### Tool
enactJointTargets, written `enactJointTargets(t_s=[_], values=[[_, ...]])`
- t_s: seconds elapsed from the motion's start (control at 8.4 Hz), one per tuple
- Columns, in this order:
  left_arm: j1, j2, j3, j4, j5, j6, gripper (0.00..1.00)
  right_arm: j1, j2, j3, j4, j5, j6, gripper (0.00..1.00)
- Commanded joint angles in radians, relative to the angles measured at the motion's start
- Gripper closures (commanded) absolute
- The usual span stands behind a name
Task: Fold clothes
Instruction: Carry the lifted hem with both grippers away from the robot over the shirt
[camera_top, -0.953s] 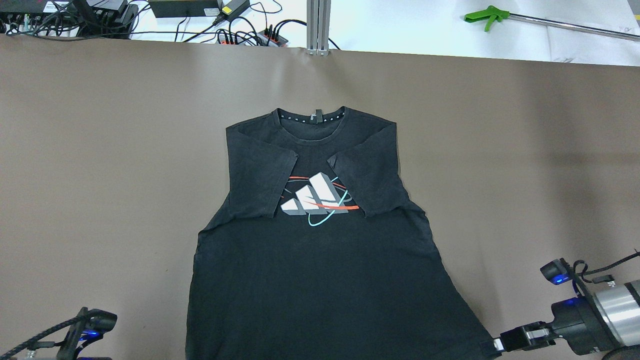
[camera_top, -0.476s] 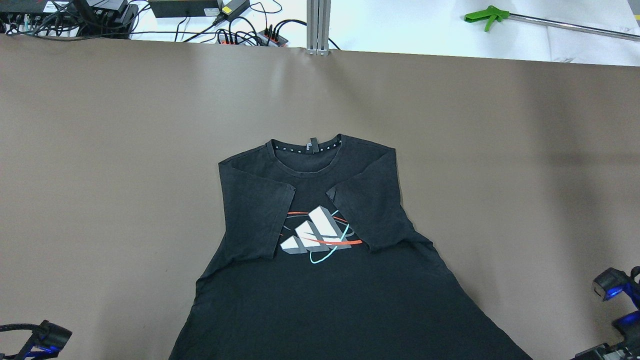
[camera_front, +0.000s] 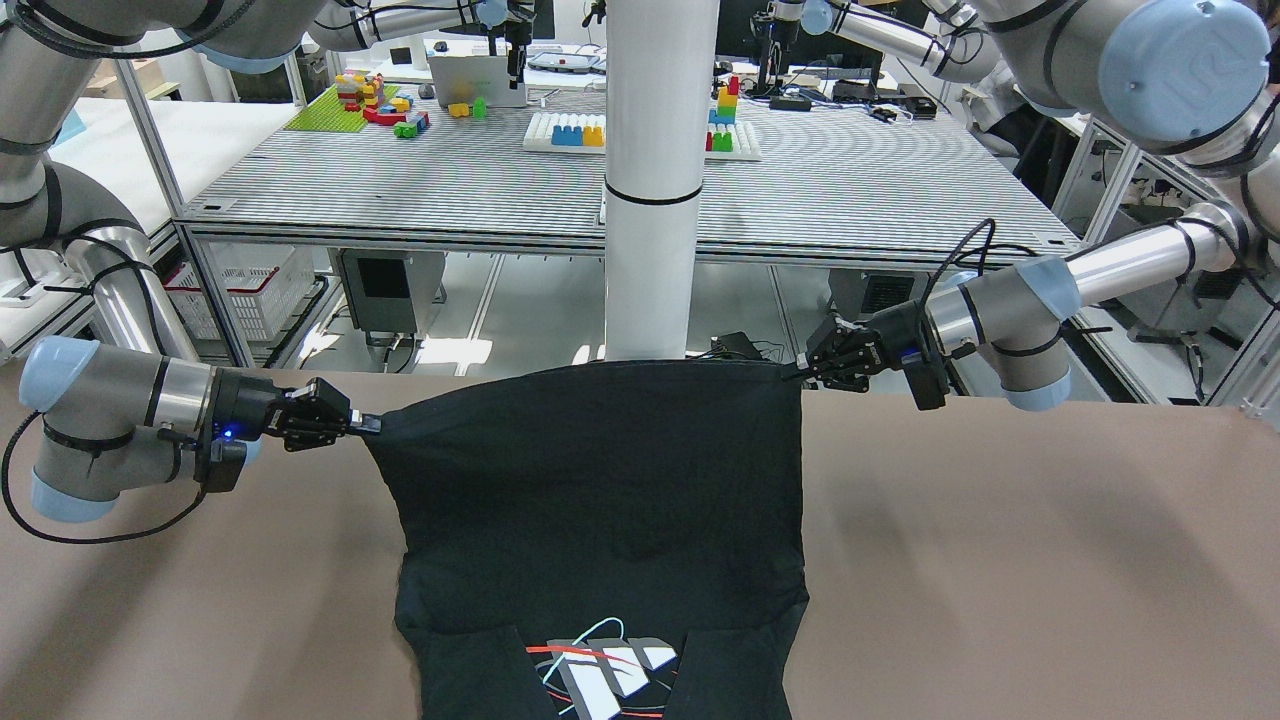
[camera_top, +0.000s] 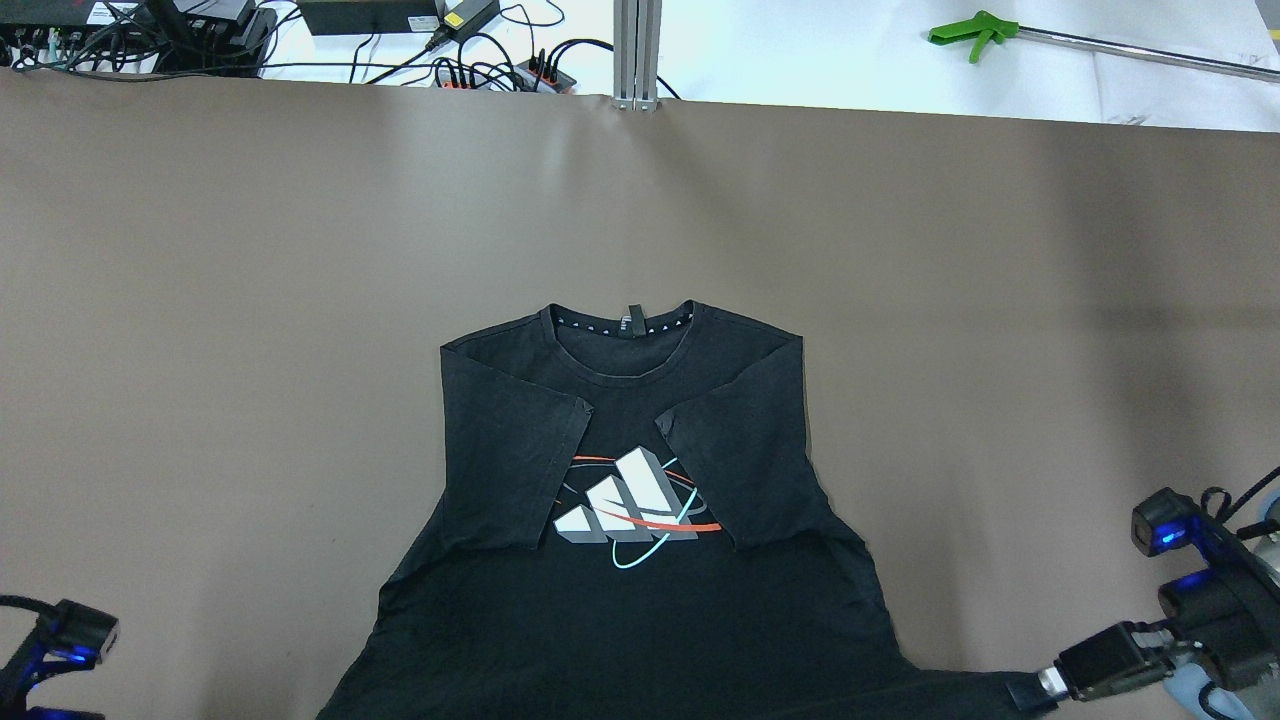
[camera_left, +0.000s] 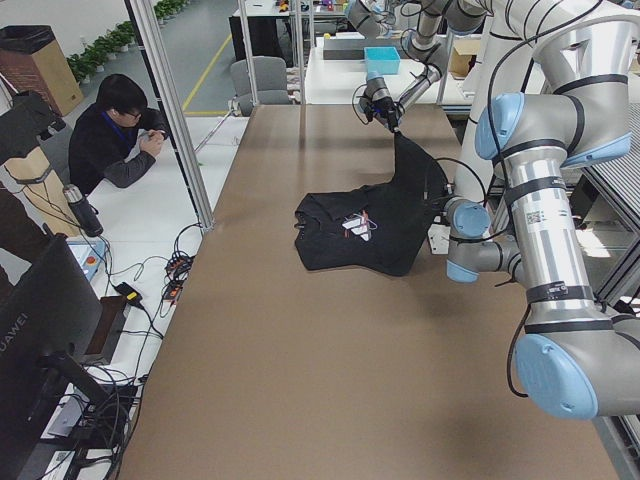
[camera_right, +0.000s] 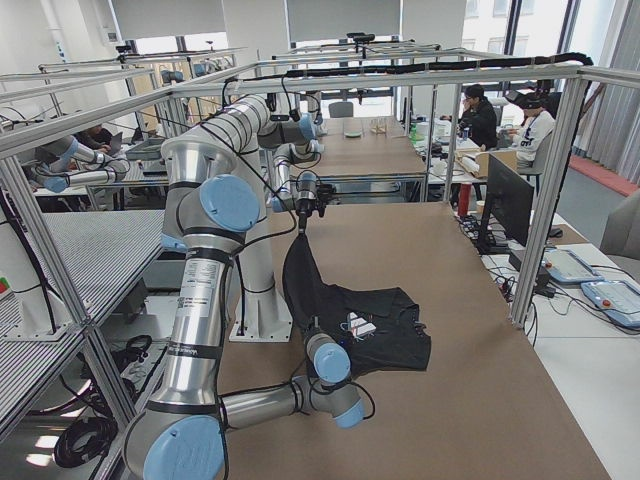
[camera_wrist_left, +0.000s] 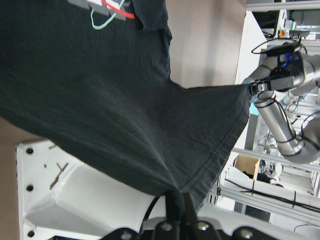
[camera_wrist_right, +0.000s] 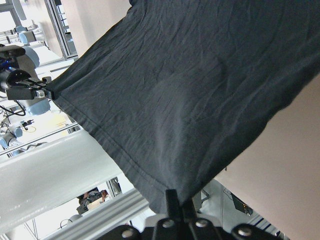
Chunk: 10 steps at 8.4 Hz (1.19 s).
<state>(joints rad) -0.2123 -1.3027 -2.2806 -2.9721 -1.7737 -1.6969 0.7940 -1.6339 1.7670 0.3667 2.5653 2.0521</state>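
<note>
The clothes are one black T-shirt (camera_top: 640, 600) with a white, red and cyan print (camera_top: 632, 505) and both sleeves folded in over the chest. Its collar end lies flat on the brown table; its hem is lifted and stretched between the two grippers. My left gripper (camera_front: 795, 372) is shut on one hem corner, seen close in the left wrist view (camera_wrist_left: 177, 205). My right gripper (camera_front: 365, 424) is shut on the other corner, seen close in the right wrist view (camera_wrist_right: 175, 197) and in the overhead view (camera_top: 1030, 690). The left gripper is outside the overhead view.
A white pillar (camera_front: 652, 180) stands behind the lifted hem at the robot's side. Cables and power strips (camera_top: 480, 60) and a green-handled tool (camera_top: 975, 38) lie beyond the table's far edge. Brown table (camera_top: 250, 300) surrounds the shirt. A person (camera_left: 125, 140) sits beside the table.
The shirt has slid toward the robot's side, its collar now nearer. The hem stays held and stretched. The right gripper has come back into the overhead view.
</note>
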Motion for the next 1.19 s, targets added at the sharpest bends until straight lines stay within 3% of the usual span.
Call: enactJointTargets(t_s=[0.0, 0.48, 0.71, 1.07], values=[[-0.18, -0.022, 0.024, 0.039, -0.055, -0.009, 1.0, 0.106, 0.087, -0.05, -0.087, -0.027, -0.049, 1.0], [-0.493, -0.313, 0.252, 0.172, -0.216, -0.06, 1.0, 0.154, 0.192, -0.05, -0.346, -0.08, -0.18, 1.0], [-0.556, -0.401, 0.382, 0.18, -0.214, -0.058, 1.0, 0.151, 0.223, -0.052, -0.455, -0.132, -0.254, 1.0], [-0.59, -0.47, 0.54, 0.177, -0.196, -0.04, 1.0, 0.143, 0.242, -0.089, -0.564, -0.281, -0.377, 1.0]])
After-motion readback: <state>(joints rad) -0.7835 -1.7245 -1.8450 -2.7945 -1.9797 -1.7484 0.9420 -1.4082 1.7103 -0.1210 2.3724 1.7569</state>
